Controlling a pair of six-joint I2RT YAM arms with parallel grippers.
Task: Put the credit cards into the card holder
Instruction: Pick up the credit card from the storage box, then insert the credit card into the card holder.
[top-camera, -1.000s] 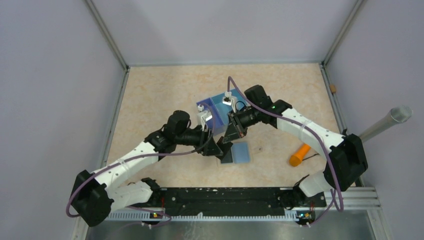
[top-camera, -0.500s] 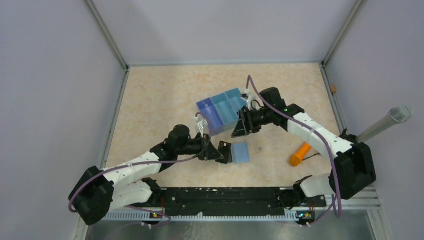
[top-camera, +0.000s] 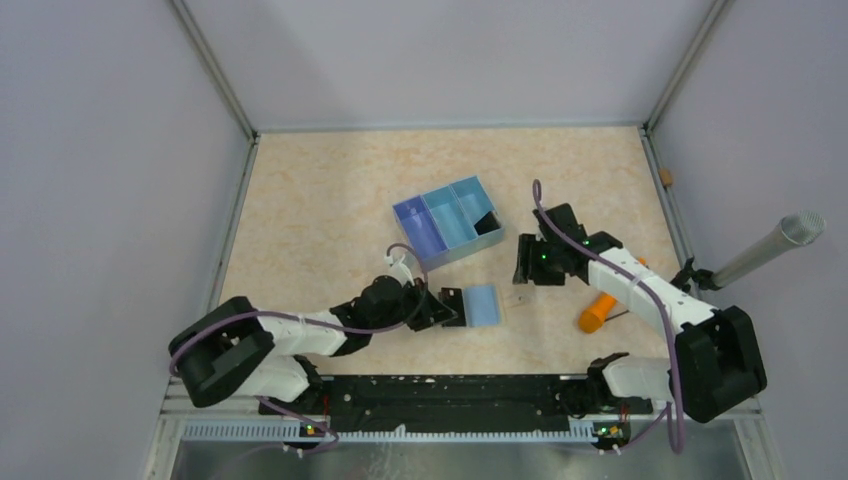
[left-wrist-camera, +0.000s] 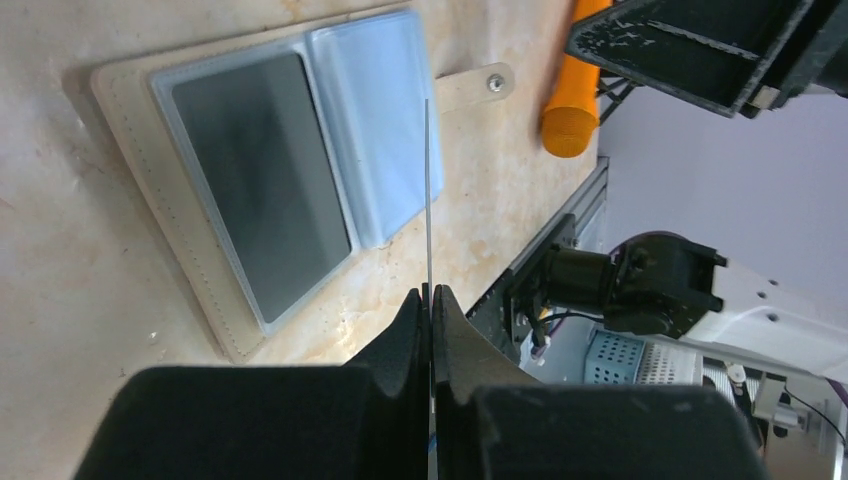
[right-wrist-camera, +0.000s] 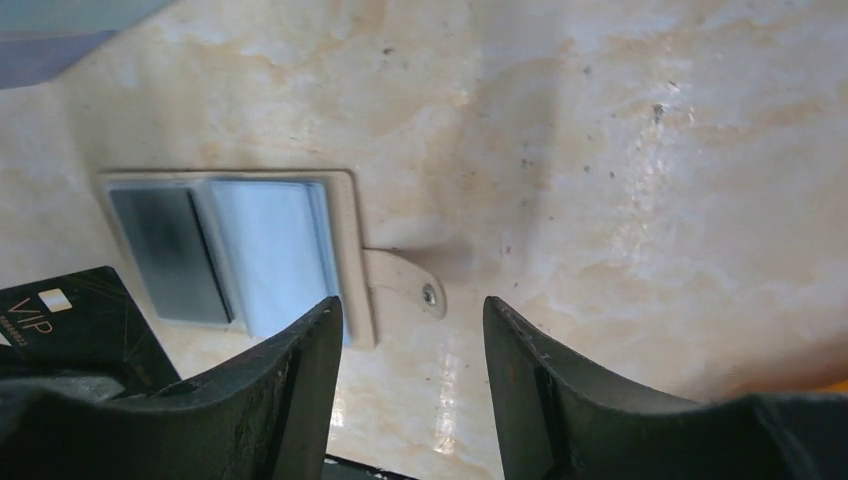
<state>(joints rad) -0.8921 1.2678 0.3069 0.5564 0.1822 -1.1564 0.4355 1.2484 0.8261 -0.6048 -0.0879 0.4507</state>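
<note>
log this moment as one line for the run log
left jaws: shut on thin black card | right jaws: open, empty | open beige card holder: flat on marbled table | held card not yet inserted

Bright, even light casts soft shadows, with sheen on the table (right-wrist-camera: 640, 230).

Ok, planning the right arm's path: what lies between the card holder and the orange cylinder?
Only bare table, in the top view; the card holder pokes its snap strap toward the orange cylinder.
</note>
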